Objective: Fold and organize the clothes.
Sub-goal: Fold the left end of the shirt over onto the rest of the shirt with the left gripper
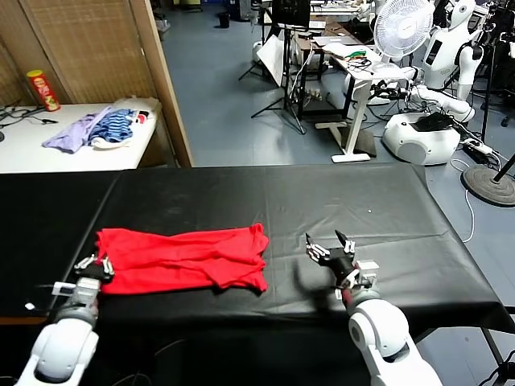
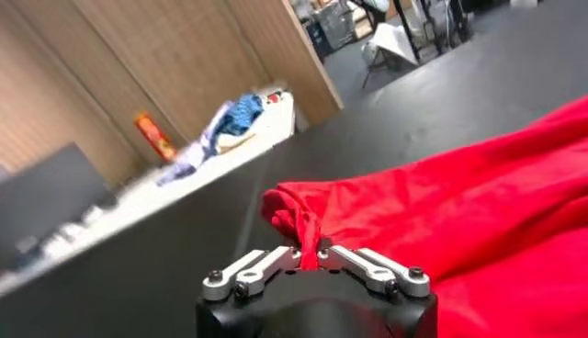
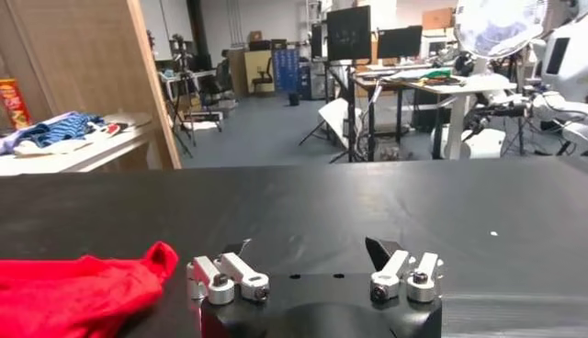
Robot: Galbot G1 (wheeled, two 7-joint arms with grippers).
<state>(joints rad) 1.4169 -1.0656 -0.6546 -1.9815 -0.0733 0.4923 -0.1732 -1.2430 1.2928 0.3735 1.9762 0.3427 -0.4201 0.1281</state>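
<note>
Foreground, lower left of the head view: the left gripper (image 1: 95, 266), its fingers pressed together on a pinch of fabric at the left edge of the red T-shirt (image 1: 185, 259). The left wrist view confirms this, with a gathered fold of red cloth caught between the fingertips (image 2: 296, 258). Lower right of centre: the right gripper (image 1: 331, 251), its fingers spread wide and holding nothing, just beside the shirt's right edge. The shirt lies partly folded in a broad band across the black-covered table (image 1: 338, 201), left of centre.

Judged step: drawing the pinched edge over to make the next fold. To do it well, the lift should be low and even so the layers beneath do not drag, and the free right gripper could take or pin the opposite end.

Upper left: a lilac and blue-striped pile (image 1: 96, 129) on a white side table (image 1: 32, 153), beside a red-and-yellow canister (image 1: 43, 89); its label cannot be read. No other writing is legible.
</note>
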